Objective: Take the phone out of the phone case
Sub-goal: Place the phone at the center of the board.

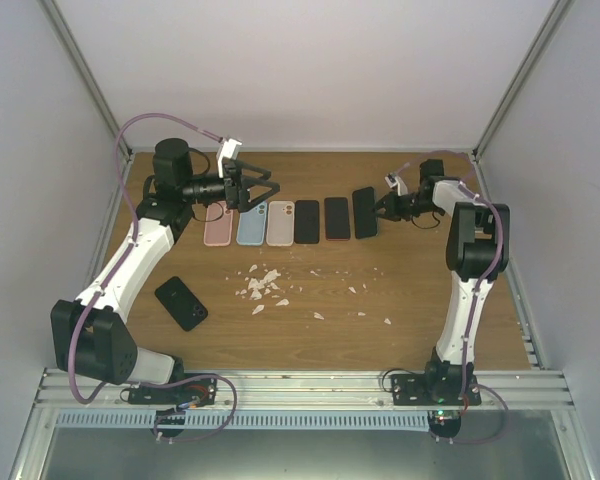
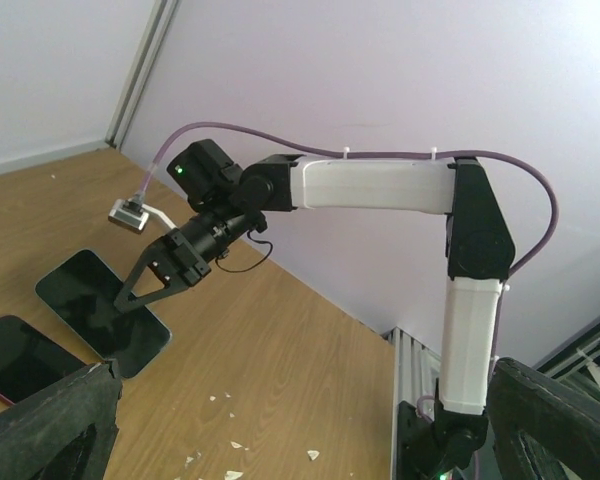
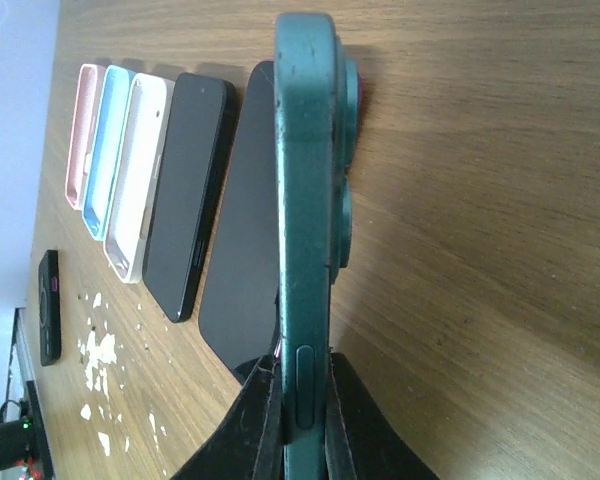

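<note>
Dark green is shown on the phone case (image 3: 305,200); a pink case (image 1: 218,228), a light blue case (image 1: 251,224) and a cream case (image 1: 280,223) are picked out now; a black phone (image 1: 307,221) is seen glossy; brown wood grain is carried by the table (image 1: 420,290), speckled with white scraps (image 1: 263,285).

row of cases and phones (image 1: 307,221) — on table (image 1: 430,300) | lone phone (image 1: 181,302) — nearer, left | scraps (image 1: 263,285) — before row

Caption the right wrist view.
Right gripper shut on a green phone held on edge, beside a row of phones and cases on the table.
</note>
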Controlling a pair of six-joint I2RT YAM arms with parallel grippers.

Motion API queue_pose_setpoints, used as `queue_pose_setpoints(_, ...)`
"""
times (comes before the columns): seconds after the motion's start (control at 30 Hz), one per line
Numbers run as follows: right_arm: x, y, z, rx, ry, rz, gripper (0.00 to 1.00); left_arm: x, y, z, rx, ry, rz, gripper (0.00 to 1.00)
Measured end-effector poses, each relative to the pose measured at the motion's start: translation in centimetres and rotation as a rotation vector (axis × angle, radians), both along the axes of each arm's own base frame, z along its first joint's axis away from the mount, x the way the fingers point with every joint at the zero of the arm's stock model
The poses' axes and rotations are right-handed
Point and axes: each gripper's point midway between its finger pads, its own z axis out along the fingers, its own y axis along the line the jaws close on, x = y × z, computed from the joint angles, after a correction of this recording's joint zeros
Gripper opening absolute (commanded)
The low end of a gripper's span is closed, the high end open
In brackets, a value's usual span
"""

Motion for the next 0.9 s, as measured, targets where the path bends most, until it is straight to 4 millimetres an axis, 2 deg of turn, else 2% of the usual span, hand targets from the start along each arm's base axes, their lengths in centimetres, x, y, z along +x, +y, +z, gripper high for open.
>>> queue_pose_setpoints(0.47,0.3,-0.2,-0.4,0.032,0.016,-0.003,0.12,0.4,0.5,0.1,-0.007,0.016,0.018,0.99)
queue_pose_setpoints(0.9,0.7,-0.6,-1.3,0.025,0.030,-0.016,0.16,0.6,0.8,0.0,-0.012,0.030,0.029,0.99)
